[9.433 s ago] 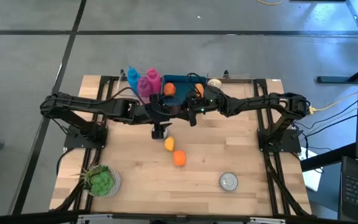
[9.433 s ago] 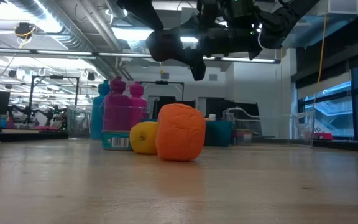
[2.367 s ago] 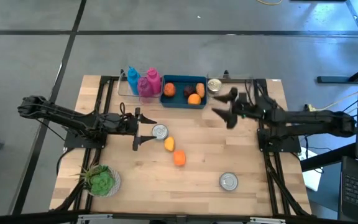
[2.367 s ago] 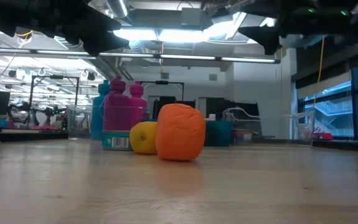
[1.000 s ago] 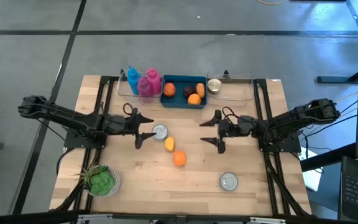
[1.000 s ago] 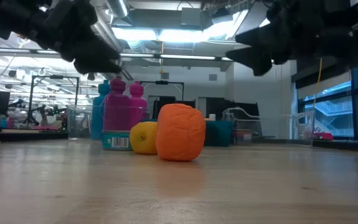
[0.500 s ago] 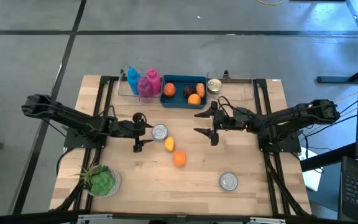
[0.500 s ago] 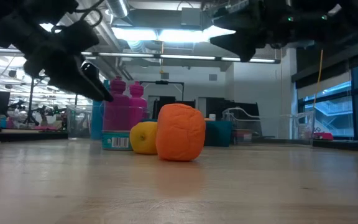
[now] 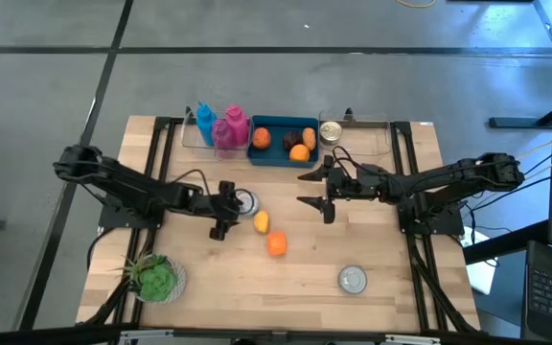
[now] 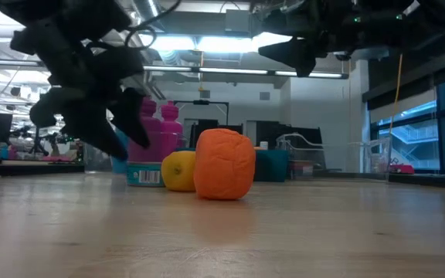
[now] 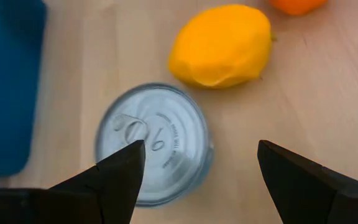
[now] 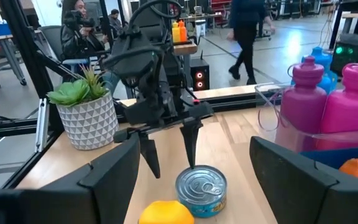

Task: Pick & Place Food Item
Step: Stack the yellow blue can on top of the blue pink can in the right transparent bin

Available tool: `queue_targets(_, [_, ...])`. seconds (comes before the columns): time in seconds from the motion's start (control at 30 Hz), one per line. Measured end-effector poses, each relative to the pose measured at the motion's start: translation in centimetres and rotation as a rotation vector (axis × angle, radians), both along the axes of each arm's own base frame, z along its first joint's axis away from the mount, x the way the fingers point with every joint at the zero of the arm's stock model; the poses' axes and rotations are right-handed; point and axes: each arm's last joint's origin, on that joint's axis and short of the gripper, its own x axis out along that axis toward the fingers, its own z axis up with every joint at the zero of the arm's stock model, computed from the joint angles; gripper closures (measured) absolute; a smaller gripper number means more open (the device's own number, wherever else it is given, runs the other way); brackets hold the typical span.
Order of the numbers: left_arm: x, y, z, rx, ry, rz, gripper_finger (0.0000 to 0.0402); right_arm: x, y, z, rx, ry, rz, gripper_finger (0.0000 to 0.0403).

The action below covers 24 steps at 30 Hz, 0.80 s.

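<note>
Left claw (image 11: 194, 180) spread above the can (image 11: 153, 142) on the desk (image 9: 381, 240) | lemon (image 11: 221, 45) just beside, apparently clear | your descent could bump it | right claw (image 9: 312, 188) spread, waiting mid-desk.

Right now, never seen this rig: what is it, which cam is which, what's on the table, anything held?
Two dark robot arms work at a wooden table. The high view looks straight down, the low view sits at table height, and each wrist view looks past that arm's own fingers. The left gripper is open over a tin can, one finger in line with it, not closed on it. The right gripper hangs open, empty. Also there: a lemon, an orange item, a second can, a potted plant, bottles, and a blue bin with food. Nothing is held.
</note>
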Motion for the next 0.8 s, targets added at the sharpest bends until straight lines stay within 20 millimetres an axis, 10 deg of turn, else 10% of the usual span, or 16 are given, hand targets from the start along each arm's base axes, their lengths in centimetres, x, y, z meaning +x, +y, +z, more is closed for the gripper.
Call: queue_targets(0.8, [1.1,0.1,-2.0,0.103,0.130,-0.002,0.0140,0.0,0.0,-0.4,-0.004,0.047,0.000,0.0101])
